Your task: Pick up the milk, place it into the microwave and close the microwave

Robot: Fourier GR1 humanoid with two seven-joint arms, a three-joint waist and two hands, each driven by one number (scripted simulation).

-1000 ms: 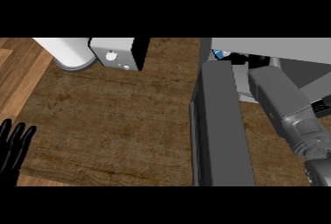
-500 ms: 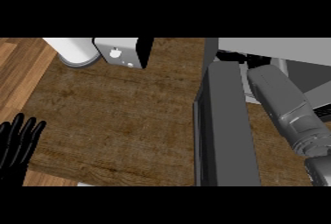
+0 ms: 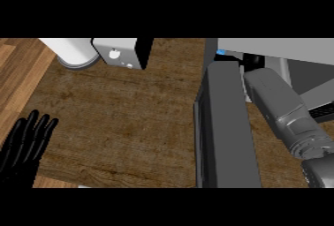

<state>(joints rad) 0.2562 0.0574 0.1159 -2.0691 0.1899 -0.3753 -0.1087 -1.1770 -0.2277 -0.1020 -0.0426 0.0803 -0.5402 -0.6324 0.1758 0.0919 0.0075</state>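
Grey right forearm [image 3: 282, 110] reaches past open dark-grey microwave door [image 3: 225, 128] into microwave; right hand hidden, state unknowable. Milk barely visible: blue sliver [image 3: 222, 52] at opening, likely inside. Black left hand [image 3: 26, 143] moves right, open, fingers straight, lower left over brown counter [image 3: 130, 114]. Advice: withdraw arm straight, clear door edge before swinging it shut.

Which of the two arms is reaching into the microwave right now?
The right forearm; it runs past the open microwave door into the cavity, its hand hidden. The left hand is open, moving in over the counter from its left edge.

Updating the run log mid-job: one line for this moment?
left hand: open, moving right from low left | right forearm: reaching behind open microwave door | right hand: hidden | milk: unclear
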